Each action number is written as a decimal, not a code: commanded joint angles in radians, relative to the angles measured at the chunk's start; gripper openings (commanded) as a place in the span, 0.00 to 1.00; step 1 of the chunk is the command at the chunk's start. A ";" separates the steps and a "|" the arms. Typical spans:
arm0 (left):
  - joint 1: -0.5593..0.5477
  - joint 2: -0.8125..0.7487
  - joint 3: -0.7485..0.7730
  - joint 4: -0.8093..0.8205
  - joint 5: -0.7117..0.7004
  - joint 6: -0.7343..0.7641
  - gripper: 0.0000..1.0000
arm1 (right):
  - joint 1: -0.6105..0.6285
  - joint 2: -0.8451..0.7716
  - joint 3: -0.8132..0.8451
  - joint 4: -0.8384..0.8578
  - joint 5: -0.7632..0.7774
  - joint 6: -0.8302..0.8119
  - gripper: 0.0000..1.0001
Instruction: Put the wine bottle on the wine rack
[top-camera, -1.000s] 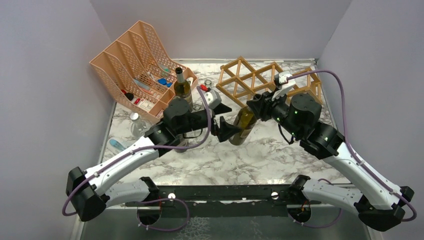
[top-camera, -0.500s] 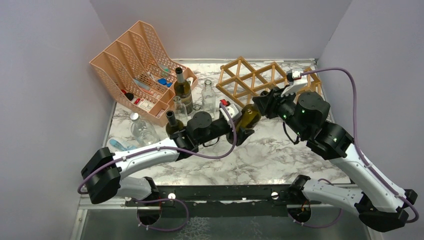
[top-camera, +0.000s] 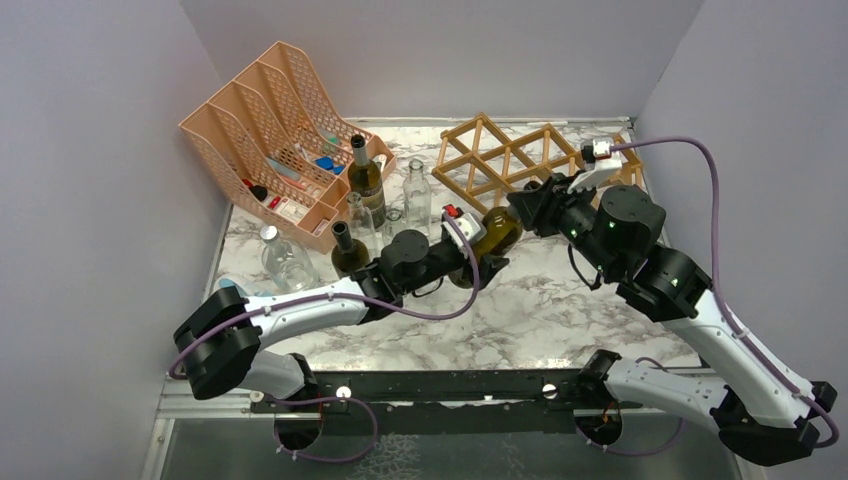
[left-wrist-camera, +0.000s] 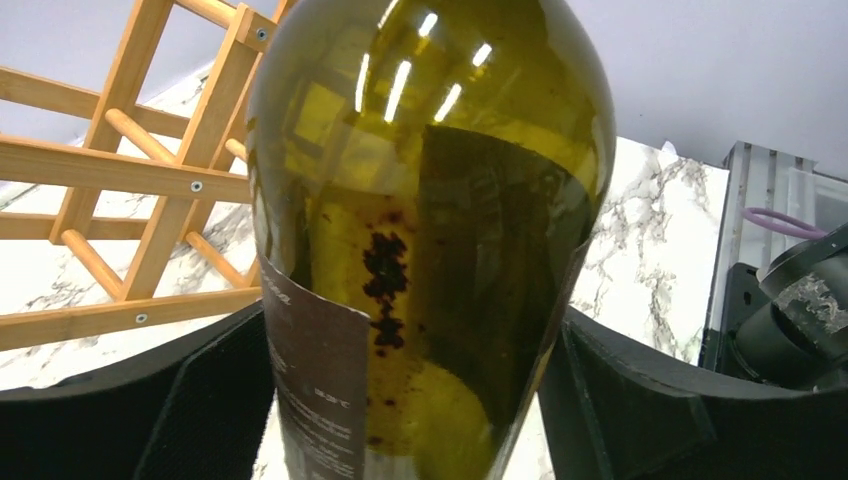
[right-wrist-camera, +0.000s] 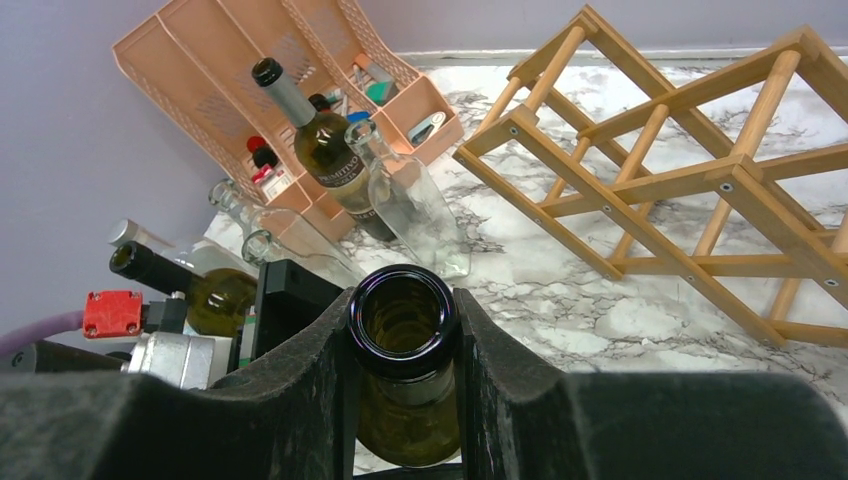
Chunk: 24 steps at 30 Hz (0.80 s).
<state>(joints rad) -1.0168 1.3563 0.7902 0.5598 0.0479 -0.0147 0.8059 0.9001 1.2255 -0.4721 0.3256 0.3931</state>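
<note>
Marble table (top-camera: 560, 310) fills the middle of the top view, and 2 arms reach over it from the bottom edge. The left arm (top-camera: 300, 305) lies low, stretched toward the centre. The right arm (top-camera: 700, 320) climbs from the lower right corner with its elbow bent and its wrist turned toward the centre. A peach organizer (top-camera: 250, 130) stands at upper left, and the wine rack (top-camera: 500, 160) sits at upper centre.

Between the 2 wrists, near the rack's lower edge, is the wine bottle (top-camera: 492, 235). Its long axis runs from lower left to upper right, base toward the left arm, mouth toward the right arm.

The right gripper (top-camera: 535, 205) pinches the neck; the right wrist view shows the open mouth wedged between 2 black fingers (right-wrist-camera: 310, 380). The left gripper (top-camera: 470, 262) brackets the wide body. Only the left wrist view shows 1 finger (left-wrist-camera: 200, 400) on each side of the olive glass and its dark label. I cannot tell whether they press it.
</note>
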 joint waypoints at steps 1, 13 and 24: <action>-0.005 0.011 -0.023 0.085 -0.020 0.037 0.83 | 0.005 -0.044 0.047 0.077 0.020 0.057 0.01; -0.005 0.027 0.047 0.092 0.066 0.311 0.00 | 0.005 -0.129 0.057 -0.097 0.019 0.055 0.80; -0.004 0.001 0.096 0.091 0.272 0.840 0.00 | 0.006 -0.139 0.266 -0.439 -0.055 0.031 0.83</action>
<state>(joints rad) -1.0214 1.3991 0.7971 0.5346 0.2028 0.5617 0.8059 0.7208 1.4315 -0.7155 0.3046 0.4366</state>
